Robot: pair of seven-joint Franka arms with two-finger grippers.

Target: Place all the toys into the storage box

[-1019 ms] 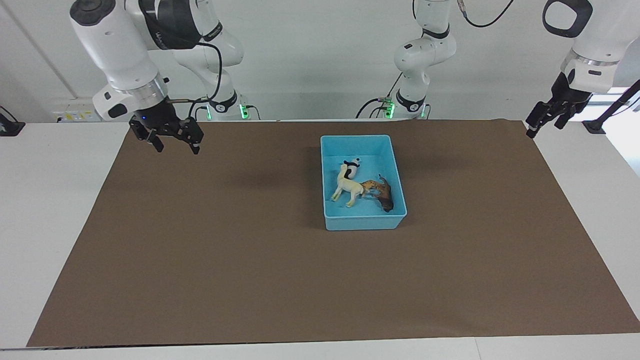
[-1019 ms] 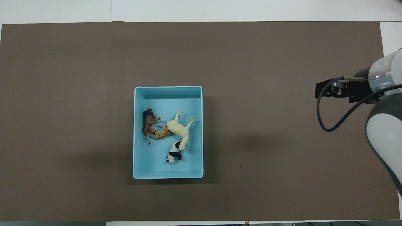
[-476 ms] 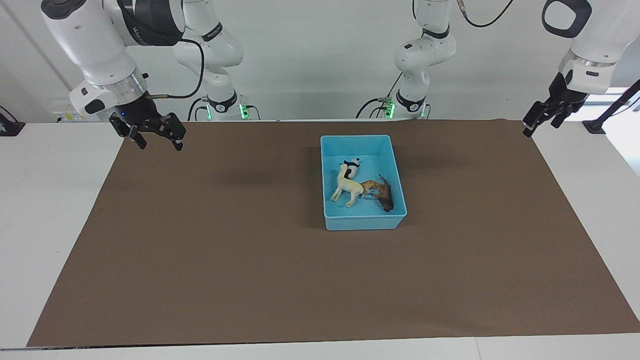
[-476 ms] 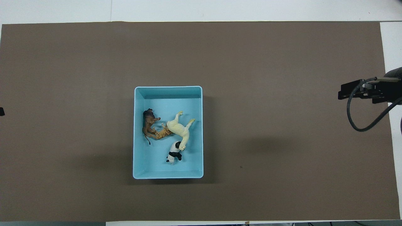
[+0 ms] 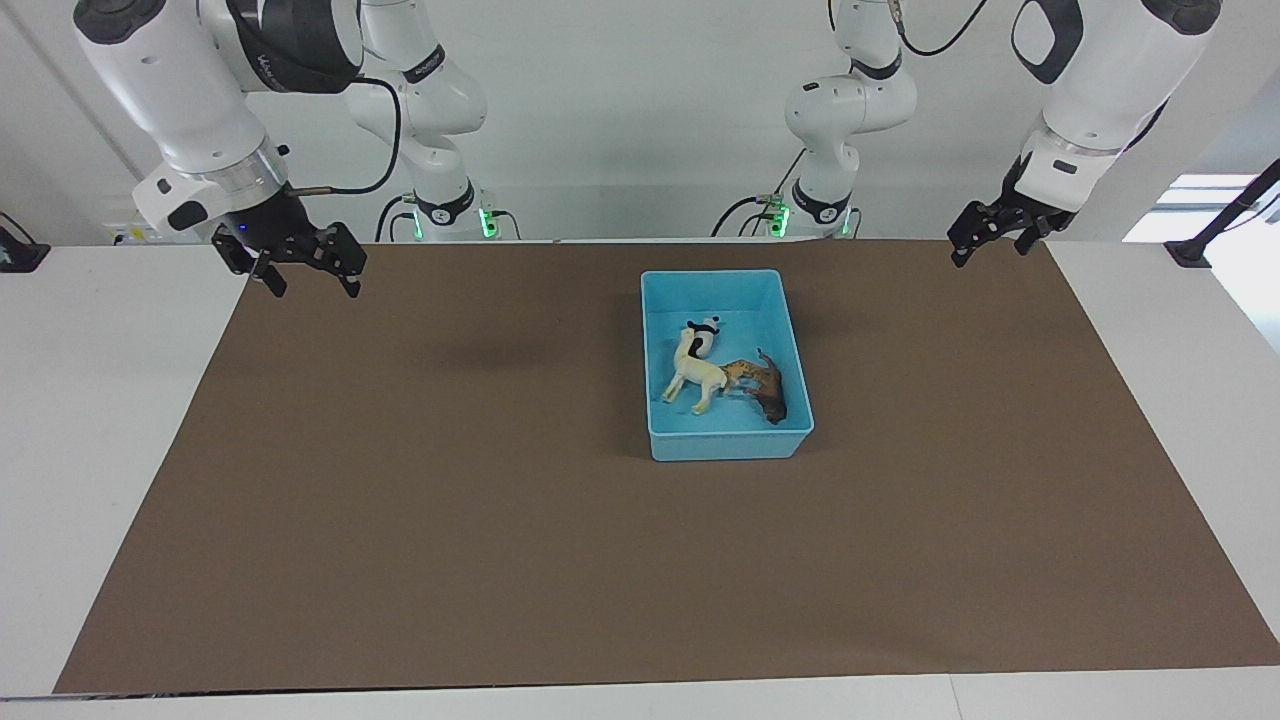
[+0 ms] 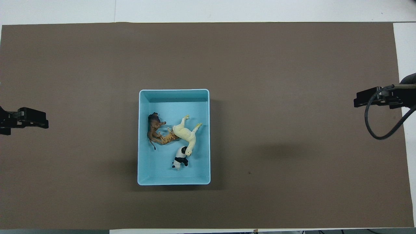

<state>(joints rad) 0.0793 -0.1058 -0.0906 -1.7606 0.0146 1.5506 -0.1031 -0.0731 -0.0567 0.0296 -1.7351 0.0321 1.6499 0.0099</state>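
Observation:
The light blue storage box (image 5: pixel 727 441) stands on the brown mat, and it also shows in the overhead view (image 6: pixel 174 182). All four toys lie inside it: the cream alpaca (image 5: pixel 700 375) (image 6: pixel 185 133), the orange tiger (image 5: pixel 745 372) (image 6: pixel 167 139), the panda (image 5: pixel 705 335) (image 6: pixel 180 159) and the brown lion (image 5: pixel 772 400) (image 6: pixel 152 125). My right gripper (image 5: pixel 308 285) (image 6: pixel 356 97) is open and empty, raised over the mat's edge at the right arm's end. My left gripper (image 5: pixel 985 255) (image 6: pixel 45 122) is open and empty, raised over the mat at the left arm's end.
The brown mat (image 5: pixel 450 500) covers most of the white table (image 5: pixel 100 400). The arm bases (image 5: pixel 445 215) stand at the table's edge nearest the robots.
The right gripper has swung outward from over the mat to its edge. The left gripper has moved inward from off the mat to over its end. The toys and box have not moved.

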